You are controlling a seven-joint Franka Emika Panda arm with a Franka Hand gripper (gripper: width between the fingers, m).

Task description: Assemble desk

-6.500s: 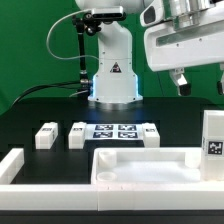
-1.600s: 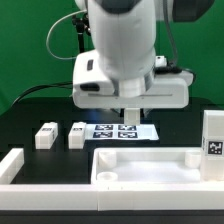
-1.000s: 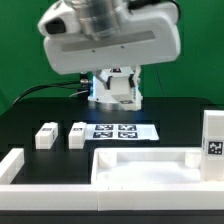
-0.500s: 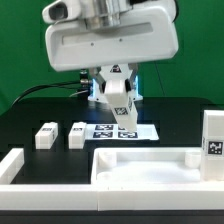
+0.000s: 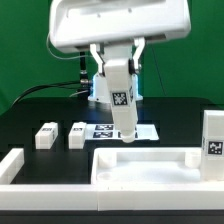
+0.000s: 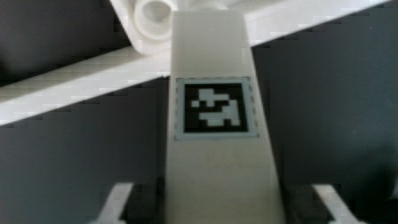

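Note:
My gripper (image 5: 118, 66) is shut on a white square desk leg (image 5: 121, 98) with a black-and-white tag. The leg hangs tilted, its lower end just above the far rim of the white tabletop panel (image 5: 150, 166), which lies at the front. In the wrist view the leg (image 6: 215, 110) fills the middle between my two fingers (image 6: 118, 205), and the gripper (image 6: 221, 206) is closed around it. A white rim with a round hole (image 6: 153, 14) shows past the leg's end. Two more legs (image 5: 46, 135) (image 5: 78, 135) lie at the exterior view's left. A third stands at the right (image 5: 212, 143).
The marker board (image 5: 105, 130) lies flat behind the tabletop, partly hidden by the held leg. A long white border bar (image 5: 11, 166) runs along the front left. The robot base (image 5: 100, 88) stands at the back on the black table.
The arm has swung round and risen a little. The held leg, already in sight a second ago, now hangs with its end by the tabletop's far rim.

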